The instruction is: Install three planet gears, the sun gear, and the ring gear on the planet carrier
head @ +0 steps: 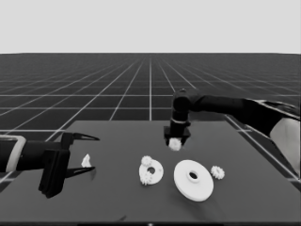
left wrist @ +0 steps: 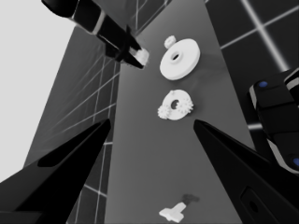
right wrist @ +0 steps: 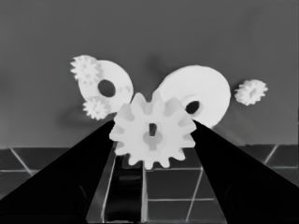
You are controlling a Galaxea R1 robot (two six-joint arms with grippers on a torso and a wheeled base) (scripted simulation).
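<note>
One gear (head: 175, 144) sits clamped in the right gripper (head: 177, 141); below it, two gears (head: 146, 160) lie on the smaller round part (head: 157, 172), beside the larger round part (head: 194, 180) and a fourth gear (head: 217, 172).

No text, label, brand, number or sign can be read in any of the three views. The white parts, the dark table and both arms carry plain surfaces without markings.

- The table (head: 117, 197) is rendered dark grey and plain.
- A grid of pale lines on black is shown on the floor (head: 94, 89).
- The larger round part (head: 193, 180), smaller round part (head: 151, 172) and held gear (right wrist: 153, 131) are coloured white.
- The right gripper (head: 176, 141) is shown in black.
- The thin white piece (head: 86, 161) is seen.
</note>
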